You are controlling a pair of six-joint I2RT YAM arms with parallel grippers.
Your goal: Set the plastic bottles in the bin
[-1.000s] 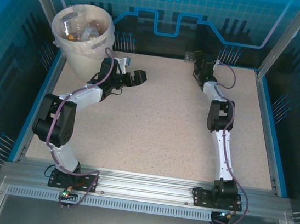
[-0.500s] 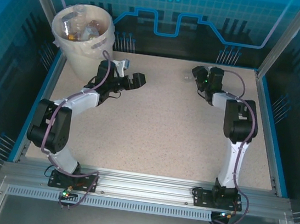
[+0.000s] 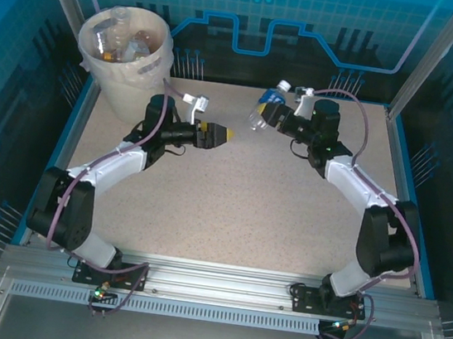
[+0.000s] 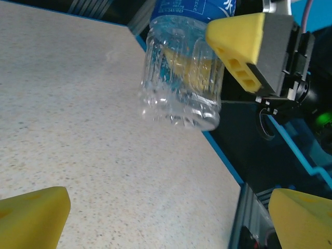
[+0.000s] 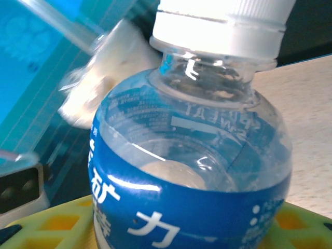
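Note:
A clear plastic bottle [image 3: 260, 114] with a blue label and white cap hangs above the far middle of the table, with my right gripper [image 3: 274, 116] shut on its body. In the right wrist view the bottle [image 5: 192, 171] sits between my yellow fingers [image 5: 49, 228], cap [image 5: 223, 21] pointing up. My left gripper [image 3: 218, 135] is open and empty, just left of and below the bottle. From the left wrist the bottle's base [image 4: 181, 88] floats above the table, apart from my left gripper [image 4: 166, 218]. The cream bin [image 3: 153, 69] stands at the far left corner and holds several bottles [image 3: 127, 39].
The speckled table [image 3: 240, 196] is framed by a blue raised edge [image 3: 404, 185] and dark back wall. The bin [image 5: 104, 78] appears blurred beyond the held bottle in the right wrist view. Both arm bases sit at the near edge.
My right arm swung left from the far edge and lifted the bottle off the table. My left gripper turned and reached right toward the bottle, staying open.

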